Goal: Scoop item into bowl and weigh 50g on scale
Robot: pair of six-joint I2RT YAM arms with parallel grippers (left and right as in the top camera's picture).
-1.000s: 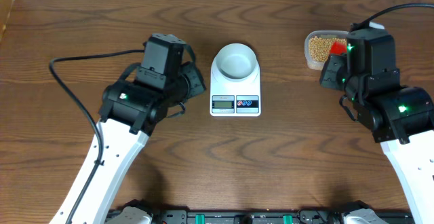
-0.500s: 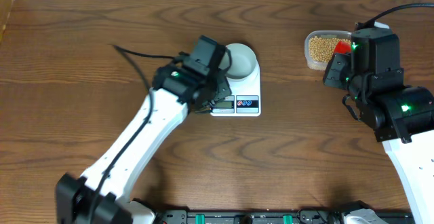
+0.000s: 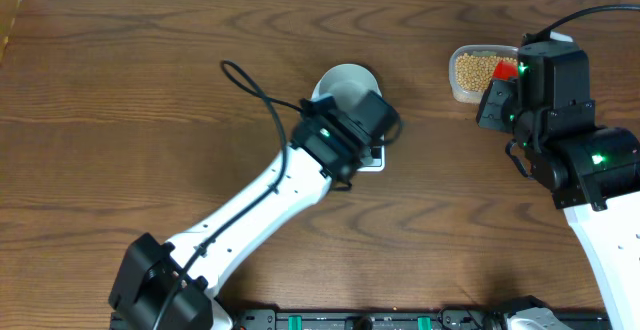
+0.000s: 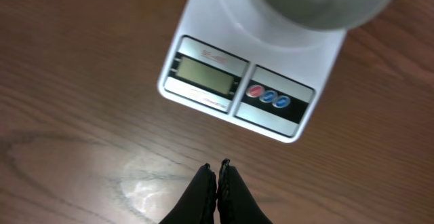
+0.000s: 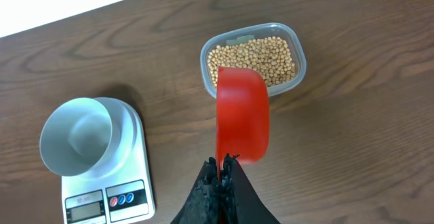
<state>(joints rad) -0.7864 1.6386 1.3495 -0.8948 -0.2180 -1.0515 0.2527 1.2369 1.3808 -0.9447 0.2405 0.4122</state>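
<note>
the brown wooden desk point(image 3: 120, 90) carries everything. the left arm point(image 3: 270, 190) reaches in a long diagonal from the near edge to the middle of the desk, its wrist covering most of the scale in the overhead view. the right arm point(image 3: 585, 160) stands at the right side, its head just beside the tub.

the scale point(image 4: 251, 68), white and flat, lies at the middle of the desk with its grey display and three round buttons, one red and two blue, on the front edge. the display shows no digits that can be read.

the clear tub point(image 5: 302, 58) sits well to the right of the scale, near the far edge. the bowl point(image 5: 76, 137) sits on the back part of the scale and looks empty.

a red scoop point(image 5: 242, 115) sticks out ahead of the right gripper point(image 5: 222, 161), whose jaws are closed on its near end. its far end overlaps the near rim of the tub; whether it touches the contents cannot be told.

the left gripper point(image 4: 217, 166) is closed with its fingertips together, holding nothing, over bare wood just in front of the scale's front edge.

the beans point(image 5: 254, 58), small and tan-yellow, all lie in the tub.
</note>
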